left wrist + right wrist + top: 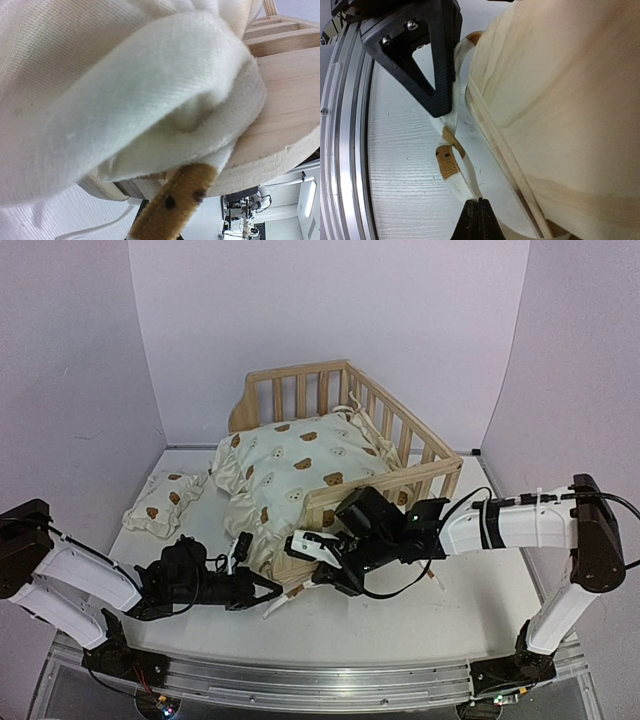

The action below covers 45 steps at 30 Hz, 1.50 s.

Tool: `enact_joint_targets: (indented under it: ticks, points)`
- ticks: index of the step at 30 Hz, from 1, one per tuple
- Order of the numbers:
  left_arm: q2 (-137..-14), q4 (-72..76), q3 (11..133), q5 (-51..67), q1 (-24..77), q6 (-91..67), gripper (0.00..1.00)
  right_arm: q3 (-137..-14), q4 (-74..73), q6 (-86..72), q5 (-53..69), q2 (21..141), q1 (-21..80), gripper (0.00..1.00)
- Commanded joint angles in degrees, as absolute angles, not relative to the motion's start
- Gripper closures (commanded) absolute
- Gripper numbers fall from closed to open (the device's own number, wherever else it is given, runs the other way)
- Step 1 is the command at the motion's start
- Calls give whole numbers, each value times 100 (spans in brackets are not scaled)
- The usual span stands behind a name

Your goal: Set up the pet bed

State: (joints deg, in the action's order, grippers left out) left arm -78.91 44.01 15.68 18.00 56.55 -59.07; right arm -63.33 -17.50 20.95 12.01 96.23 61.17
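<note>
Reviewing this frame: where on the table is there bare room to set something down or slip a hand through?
Bare table runs along the near edge in front of the bed frame, toward its right half. A smaller patch lies between the small pillow and the back wall. Crowded: the frame's near-left corner, where cushion, left gripper and right gripper meet.

The pale wooden frame (pixel 560 115) fills the right side. Just left of it, a cream tie (pixel 457 175) with brown print hangs above the white tabletop (pixel 400 190). The right tool (pixel 478 220) has its tips pressed together.

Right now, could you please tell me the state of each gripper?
Left gripper: closed; any hold cannot be told.
Right gripper: closed, apparently pinching a cushion tie.
</note>
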Motion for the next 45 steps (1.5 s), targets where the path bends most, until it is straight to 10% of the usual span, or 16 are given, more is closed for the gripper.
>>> enact_joint_targets:
  ticks: [1,9,19,37,45]
  points:
    - [-7718,4545,1667,2053,5625,-6005,100,-6489,-1196,2223,886,9502,6182,98]
    - [-7640,4158,1518,1583,5634,-5142,47,-6337,-1283,2301,1098,9417,6179,98]
    - [-8499,4754,1885,1548,5744,-4737,30,-6336,-1307,2303,1159,9340,6184,98]
    - [-8959,5866,1735,1631,5911,-5250,92,-6273,-1327,2214,1126,9117,6229,98]
    - [-8363,5443,1695,2184,5911,-5816,100,-6350,-1321,2389,548,9045,6623,98]
